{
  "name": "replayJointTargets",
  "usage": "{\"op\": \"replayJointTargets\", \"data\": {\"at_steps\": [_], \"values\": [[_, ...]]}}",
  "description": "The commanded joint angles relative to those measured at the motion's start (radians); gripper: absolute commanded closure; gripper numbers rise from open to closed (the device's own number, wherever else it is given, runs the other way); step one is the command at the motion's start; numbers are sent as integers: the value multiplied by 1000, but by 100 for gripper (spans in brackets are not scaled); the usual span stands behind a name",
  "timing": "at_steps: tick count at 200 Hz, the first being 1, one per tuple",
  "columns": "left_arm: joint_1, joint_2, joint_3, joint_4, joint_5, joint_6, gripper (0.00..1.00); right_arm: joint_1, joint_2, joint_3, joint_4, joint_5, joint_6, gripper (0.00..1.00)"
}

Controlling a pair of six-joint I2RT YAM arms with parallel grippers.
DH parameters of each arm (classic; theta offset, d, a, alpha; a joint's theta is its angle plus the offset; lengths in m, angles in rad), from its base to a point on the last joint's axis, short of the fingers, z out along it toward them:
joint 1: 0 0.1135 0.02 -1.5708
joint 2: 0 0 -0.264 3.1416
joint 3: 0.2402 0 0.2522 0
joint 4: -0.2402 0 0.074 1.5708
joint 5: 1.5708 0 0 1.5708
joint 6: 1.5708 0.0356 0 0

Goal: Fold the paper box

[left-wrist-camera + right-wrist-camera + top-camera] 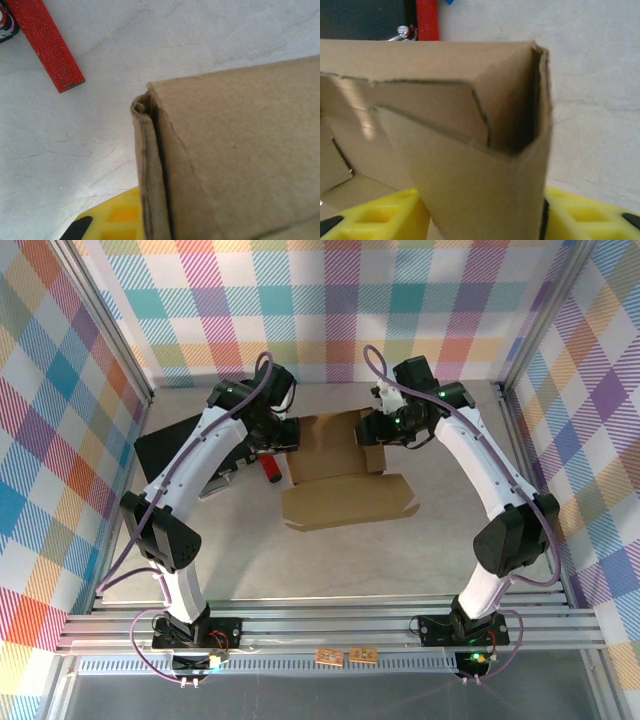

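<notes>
The paper box (345, 495) is brown corrugated cardboard in the middle of the table, half erected, with its long lid flap lying flat toward the near side. My left gripper (284, 435) is shut on the box's left wall (150, 175), and one yellow finger (107, 220) shows beside the doubled edge. My right gripper (377, 430) stands at the box's right wall. In the right wrist view its yellow fingers (375, 220) are spread apart on either side of the folded side wall (480, 190), which bows out into a wedge between them.
A red stick-like object (272, 468) lies just left of the box, next to a black case (165, 450). Aluminium frame posts and checked walls close in the table on three sides. Two small cardboard pieces (345, 656) sit on the near rail.
</notes>
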Motion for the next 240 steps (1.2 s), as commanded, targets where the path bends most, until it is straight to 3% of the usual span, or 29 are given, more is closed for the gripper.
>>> {"op": "replayJointTargets", "data": {"at_steps": [1,52,106,142,220,240], "values": [[-5,6,35,-10,3,1,100,1,-59,-14,30,-84,-1,43],[-5,7,39,-16,-1,5,100,-43,-110,-63,44,-123,9,49],[-6,5,37,-16,8,5,100,-55,-137,-95,62,-269,24,37],[-5,2,37,-13,8,4,100,-99,-155,-98,81,-350,50,35],[-8,-9,34,-4,20,2,100,-121,-102,-108,82,-249,20,50],[-8,-13,33,-9,19,2,100,-131,-146,-112,127,-246,30,50]]}}
